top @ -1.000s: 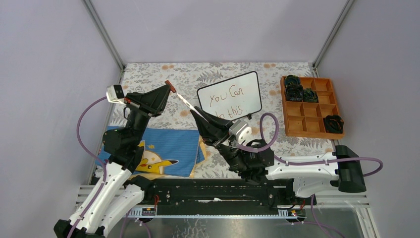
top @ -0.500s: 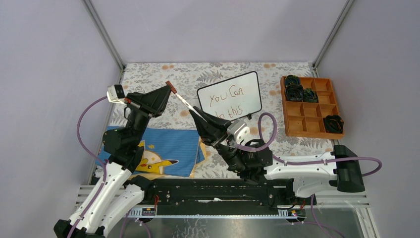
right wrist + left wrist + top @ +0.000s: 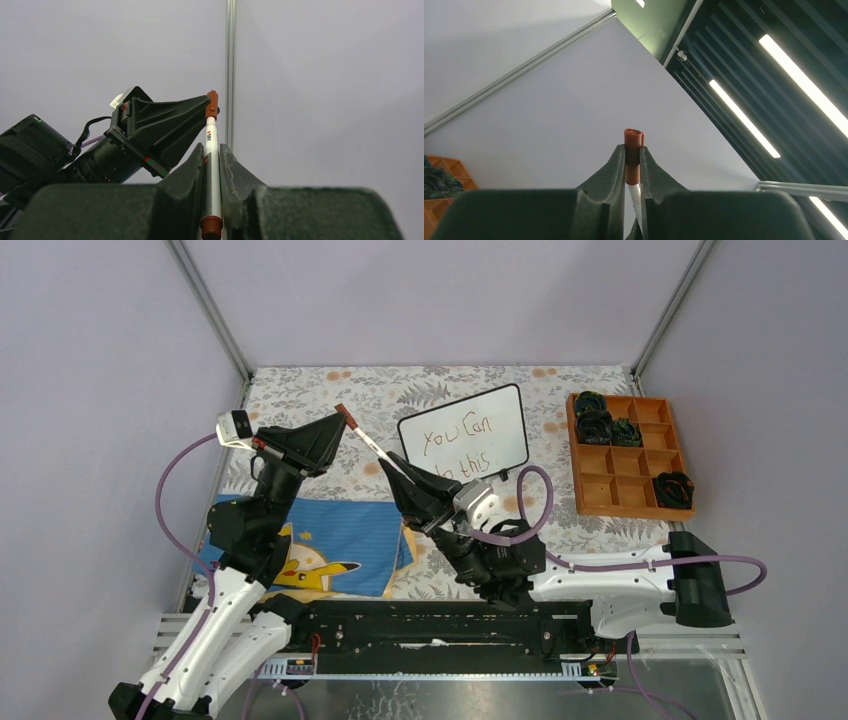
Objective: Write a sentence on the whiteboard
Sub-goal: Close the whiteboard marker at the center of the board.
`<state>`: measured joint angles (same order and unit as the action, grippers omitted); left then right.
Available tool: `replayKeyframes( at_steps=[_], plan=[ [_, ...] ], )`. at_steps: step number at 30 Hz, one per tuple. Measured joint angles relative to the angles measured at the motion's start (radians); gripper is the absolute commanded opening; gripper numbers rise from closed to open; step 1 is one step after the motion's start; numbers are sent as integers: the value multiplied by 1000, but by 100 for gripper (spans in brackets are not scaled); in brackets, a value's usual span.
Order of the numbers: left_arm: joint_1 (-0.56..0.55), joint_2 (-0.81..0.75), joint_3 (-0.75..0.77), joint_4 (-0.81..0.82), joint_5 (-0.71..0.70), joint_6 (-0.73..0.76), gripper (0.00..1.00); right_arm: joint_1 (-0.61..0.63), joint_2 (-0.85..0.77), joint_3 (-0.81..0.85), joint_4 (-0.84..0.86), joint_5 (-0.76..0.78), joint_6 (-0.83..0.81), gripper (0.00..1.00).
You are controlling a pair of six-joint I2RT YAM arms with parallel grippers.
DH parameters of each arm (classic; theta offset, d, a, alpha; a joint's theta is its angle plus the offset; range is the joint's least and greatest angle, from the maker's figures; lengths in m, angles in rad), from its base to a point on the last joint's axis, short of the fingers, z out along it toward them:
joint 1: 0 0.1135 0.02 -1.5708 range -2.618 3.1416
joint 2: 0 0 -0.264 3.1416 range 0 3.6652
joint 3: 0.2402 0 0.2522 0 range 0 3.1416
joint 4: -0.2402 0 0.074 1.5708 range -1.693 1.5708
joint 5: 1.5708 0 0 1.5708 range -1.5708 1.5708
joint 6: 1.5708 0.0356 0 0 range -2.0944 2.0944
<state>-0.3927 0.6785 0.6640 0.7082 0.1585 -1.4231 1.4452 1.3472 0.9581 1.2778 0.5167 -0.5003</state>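
Observation:
The whiteboard (image 3: pixel 503 406) stands at the back centre, and the sentence (image 3: pixel 455 436) "You Can do this" runs across it in reddish-brown in two lines. A white marker (image 3: pixel 372 446) spans the air between both grippers, left of the board. My left gripper (image 3: pixel 343 420) is shut on the marker's reddish-brown cap (image 3: pixel 633 145), which pokes out past the fingertips. My right gripper (image 3: pixel 393 469) is shut on the marker's barrel (image 3: pixel 212 165), whose brown rear end (image 3: pixel 211 227) shows low between the fingers (image 3: pixel 192 167). In the right wrist view the left gripper (image 3: pixel 209 111) meets the capped tip.
An orange compartment tray (image 3: pixel 600 480) with dark bundles stands at the right. A blue cartoon cloth (image 3: pixel 340 540) lies under the left arm. A floral cover (image 3: pixel 300 390) spreads over the table, and metal frame posts (image 3: pixel 210 310) rise at the back corners.
My right gripper has edged a little to the left toward the left gripper, carrying the marker barrel. The left arm has stayed put.

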Motion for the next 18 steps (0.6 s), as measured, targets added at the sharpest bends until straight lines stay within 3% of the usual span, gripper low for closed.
replayKeyframes(
  at_steps=[18],
  plan=[
    [-4,85,28,72,9,-65,0,-2,158,60,233,-13,-300,0]
  ],
)
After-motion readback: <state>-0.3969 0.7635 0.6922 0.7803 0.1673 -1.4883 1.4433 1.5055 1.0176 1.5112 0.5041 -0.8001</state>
